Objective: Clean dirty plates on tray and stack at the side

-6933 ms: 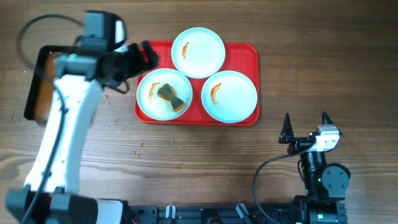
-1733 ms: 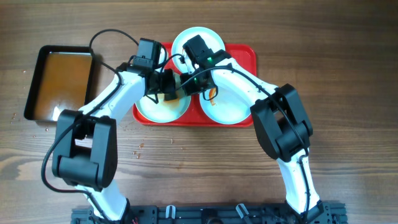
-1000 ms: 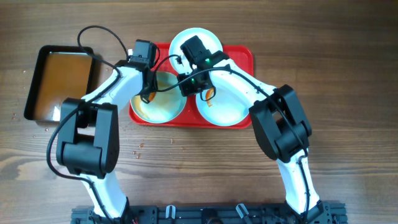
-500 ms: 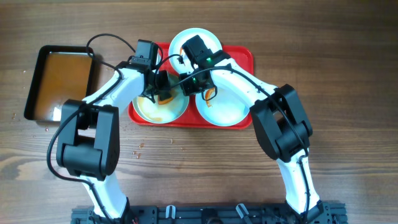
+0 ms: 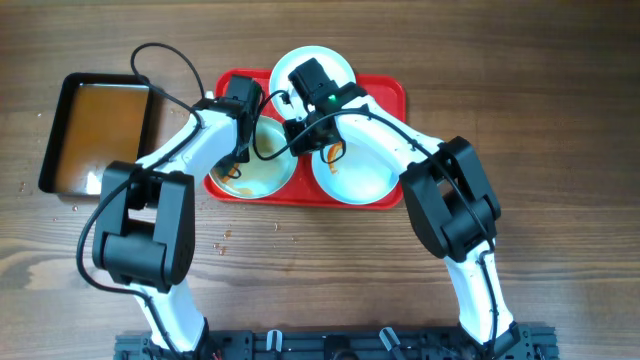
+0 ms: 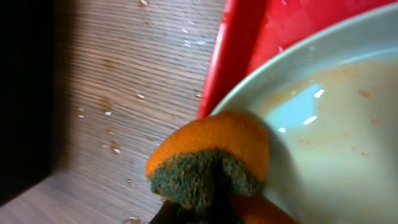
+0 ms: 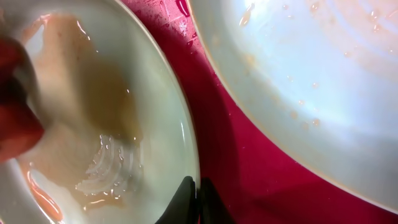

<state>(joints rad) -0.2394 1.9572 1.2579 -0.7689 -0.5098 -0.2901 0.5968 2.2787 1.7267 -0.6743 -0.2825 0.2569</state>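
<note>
Three pale plates lie on the red tray [image 5: 385,95]. The left plate [image 5: 262,172] holds a film of brownish water with orange streaks. My left gripper [image 5: 238,155] is over that plate's left edge, shut on an orange sponge [image 6: 211,158] with a green scouring face; the sponge rests on the plate's rim [image 6: 261,93] beside the tray's edge [image 6: 233,56]. My right gripper [image 7: 194,194] is shut on the right rim of the same plate [image 7: 130,118], its thin fingertips pinching the edge. The right plate [image 5: 355,172] shows an orange smear; the top plate [image 5: 325,62] is partly hidden by the right wrist.
A black pan of brownish water [image 5: 95,130] sits at the far left on the wooden table [image 5: 560,150]. Crumbs and droplets dot the wood below the tray [image 5: 225,238]. Both arms cross over the tray's side edges.
The left gripper has carried the sponge from the middle of the left plate toward its left rim. The right gripper has moved over from the right and closed on that plate's right rim.
</note>
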